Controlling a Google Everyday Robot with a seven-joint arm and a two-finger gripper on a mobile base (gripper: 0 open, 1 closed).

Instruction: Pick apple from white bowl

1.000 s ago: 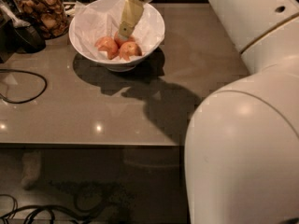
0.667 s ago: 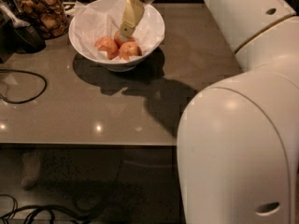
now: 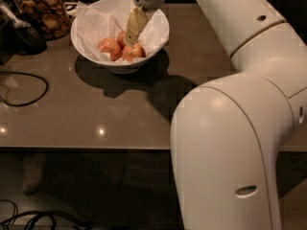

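Observation:
The white bowl (image 3: 156,35), lined with crinkled white paper, stands at the back of the grey-brown table. Three reddish-orange apples lie in it: one at the left (image 3: 109,47), one at the right (image 3: 135,52) and one partly hidden behind them (image 3: 121,36). My gripper (image 3: 132,36) reaches down into the bowl from the far side. Its beige tip is just above the right apple and beside the rear one. My white arm (image 3: 240,128) fills the right side of the view.
A glass jar of brown snacks (image 3: 41,11) stands left of the bowl, with a dark utensil (image 3: 24,32) beside it. A black cable (image 3: 29,87) loops on the table's left. The table's front edge (image 3: 86,148) runs across, with cables on the floor (image 3: 29,219) below.
My arm's elbow has swung further left into view. The gripper stays in the bowl over the apples, at most slightly lower.

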